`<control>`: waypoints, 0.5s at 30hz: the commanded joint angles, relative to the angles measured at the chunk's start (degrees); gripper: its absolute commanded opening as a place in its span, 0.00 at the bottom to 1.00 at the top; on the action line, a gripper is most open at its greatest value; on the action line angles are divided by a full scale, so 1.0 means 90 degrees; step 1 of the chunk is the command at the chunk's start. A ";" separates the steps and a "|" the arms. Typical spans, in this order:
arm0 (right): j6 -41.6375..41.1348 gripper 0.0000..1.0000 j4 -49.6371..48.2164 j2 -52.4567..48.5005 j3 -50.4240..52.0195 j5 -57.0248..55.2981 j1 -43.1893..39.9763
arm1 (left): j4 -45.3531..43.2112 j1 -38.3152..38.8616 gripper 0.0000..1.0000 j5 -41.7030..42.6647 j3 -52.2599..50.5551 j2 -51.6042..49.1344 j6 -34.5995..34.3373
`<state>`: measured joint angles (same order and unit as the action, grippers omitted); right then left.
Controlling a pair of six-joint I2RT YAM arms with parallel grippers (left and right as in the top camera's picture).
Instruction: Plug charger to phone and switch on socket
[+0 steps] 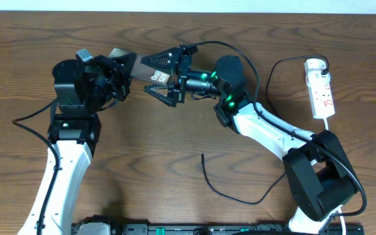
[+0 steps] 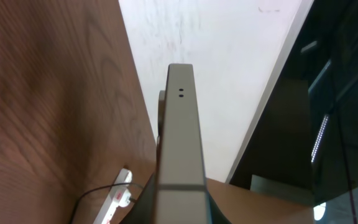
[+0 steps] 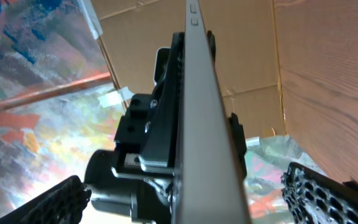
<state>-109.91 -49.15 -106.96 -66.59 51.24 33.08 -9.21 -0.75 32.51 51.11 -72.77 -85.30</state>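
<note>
Near the tabletop's far edge, the left pincer (image 1: 124,73) grips the phone (image 1: 150,68); the right pincer (image 1: 165,74) gapes wide around it.

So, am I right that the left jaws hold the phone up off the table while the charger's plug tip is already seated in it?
Not quite. The left gripper does hold the phone up off the table, but the charger is not plugged in: the overhead view shows its cable lying loose on the wood, its free end well away from the phone.
</note>
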 commanded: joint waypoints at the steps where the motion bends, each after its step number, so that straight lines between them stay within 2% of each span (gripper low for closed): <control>1: 0.0078 0.99 -0.0019 0.0160 -0.0124 0.0039 -0.0005 | -0.0085 -0.0277 0.07 0.0376 0.0049 0.0019 0.0015; 8: 0.0359 0.99 -0.0012 0.0160 -0.0124 0.0175 -0.0155 | -0.0085 -0.1001 0.07 0.1292 0.0049 0.0019 0.0287; 15: 0.1086 0.99 0.0036 0.0160 -0.0124 0.0325 -0.0372 | -0.0087 -0.2059 0.08 0.3106 0.0049 0.0012 0.0704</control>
<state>-104.90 -49.04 -106.96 -66.59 53.01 30.63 -9.23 -15.94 48.90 51.11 -72.77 -81.69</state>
